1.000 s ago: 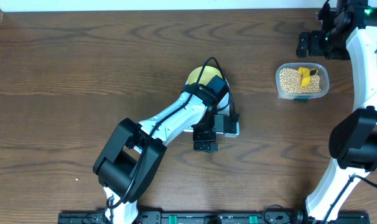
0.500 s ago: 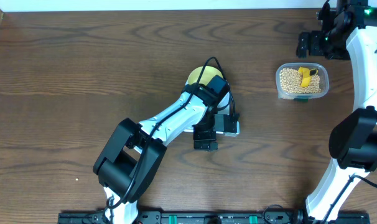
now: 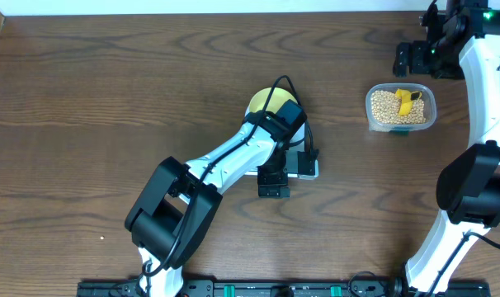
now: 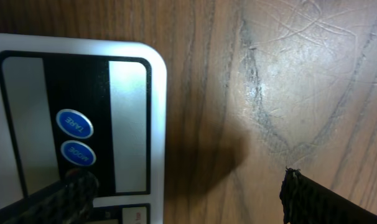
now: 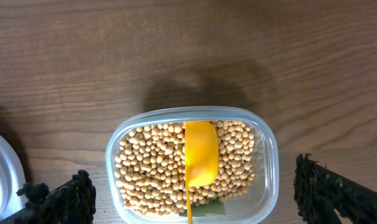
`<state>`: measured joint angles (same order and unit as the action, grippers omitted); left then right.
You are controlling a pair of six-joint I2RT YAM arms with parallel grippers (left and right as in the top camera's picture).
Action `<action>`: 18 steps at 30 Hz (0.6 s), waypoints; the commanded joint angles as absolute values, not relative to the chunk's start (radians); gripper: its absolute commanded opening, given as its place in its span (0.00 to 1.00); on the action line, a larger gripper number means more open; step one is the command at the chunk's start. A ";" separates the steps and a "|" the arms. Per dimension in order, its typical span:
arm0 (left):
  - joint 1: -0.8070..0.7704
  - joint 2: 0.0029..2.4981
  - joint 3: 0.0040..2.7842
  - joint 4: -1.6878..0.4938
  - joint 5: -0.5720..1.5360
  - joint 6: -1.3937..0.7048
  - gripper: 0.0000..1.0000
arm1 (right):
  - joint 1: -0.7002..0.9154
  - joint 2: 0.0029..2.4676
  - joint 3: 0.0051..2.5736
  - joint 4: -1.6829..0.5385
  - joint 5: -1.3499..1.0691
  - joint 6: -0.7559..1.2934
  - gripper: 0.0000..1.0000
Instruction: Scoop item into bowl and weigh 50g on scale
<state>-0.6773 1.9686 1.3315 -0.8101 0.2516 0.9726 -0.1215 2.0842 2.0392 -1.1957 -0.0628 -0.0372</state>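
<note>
The pale yellow-green bowl (image 3: 262,102) sits on the white scale (image 3: 309,167), and my left arm covers most of both. My left gripper (image 3: 273,186) (image 4: 188,200) hangs open at the scale's front edge. One of its fingers (image 4: 70,194) is over the button panel (image 4: 75,137) and the other is over bare wood. The beans (image 3: 386,106) (image 5: 151,168) fill a clear tub (image 3: 401,107) (image 5: 266,155) at the right, with a yellow scoop (image 3: 407,99) (image 5: 200,152) lying in them. My right gripper (image 3: 412,59) (image 5: 191,198) is open above the tub and holds nothing.
The scale's blue TARE button (image 4: 74,123) and MODE button (image 4: 76,152) show close up. A white curved edge (image 5: 2,177) lies left of the tub. The brown wooden table (image 3: 110,107) stretches to the left and front.
My left gripper has edged very slightly to the right at the scale's front. My right arm, the tub and the scoop have not moved.
</note>
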 commanded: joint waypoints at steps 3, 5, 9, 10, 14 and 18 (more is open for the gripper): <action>-0.674 2.053 1.306 -0.806 0.189 0.959 0.97 | -0.125 2.086 2.049 -1.196 -0.058 -0.039 0.99; -0.674 2.053 1.306 -0.802 0.181 0.959 0.97 | -0.125 2.086 2.049 -1.196 -0.058 -0.039 0.99; -0.674 2.059 1.307 -0.793 0.166 0.951 0.98 | -0.125 2.086 2.049 -1.196 -0.058 -0.039 0.99; -0.674 2.060 1.306 -0.786 0.159 0.944 0.98 | -0.125 2.086 2.049 -1.196 -0.058 -0.039 0.99; -0.673 2.061 1.307 -0.779 0.151 0.933 0.98 | -0.125 2.086 2.049 -1.196 -0.058 -0.039 0.99; -0.674 2.037 1.308 -0.787 0.152 0.934 0.98 | -0.125 2.086 2.049 -1.196 -0.058 -0.039 0.99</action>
<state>-0.6849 1.9713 1.3354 -0.7868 0.2134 0.9569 -0.1215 2.0842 2.0392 -1.1957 -0.0628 -0.0372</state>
